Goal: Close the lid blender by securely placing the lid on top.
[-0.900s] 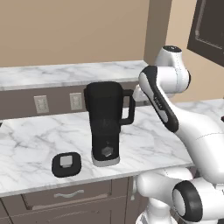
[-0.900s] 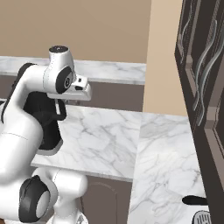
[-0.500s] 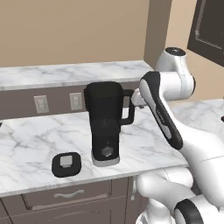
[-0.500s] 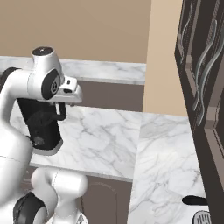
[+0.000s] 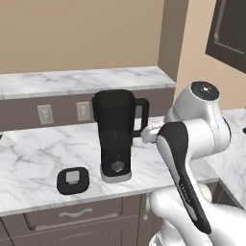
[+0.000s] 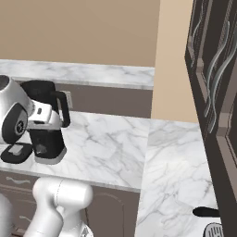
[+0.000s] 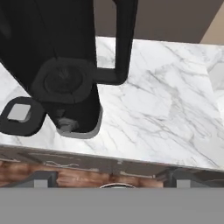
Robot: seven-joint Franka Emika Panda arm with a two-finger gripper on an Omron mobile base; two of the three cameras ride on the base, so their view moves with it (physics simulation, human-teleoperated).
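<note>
Beside blender, arm apparently lower now

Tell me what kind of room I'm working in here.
A home kitchen, most likely: a marble counter carrying a blender with its lid lying beside it, drawers below and wall outlets behind.

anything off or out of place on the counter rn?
Only the small flat black lid with the grey knob: it lies on the marble counter left of the tall black blender, whose jar is open. No spills or damage.
</note>
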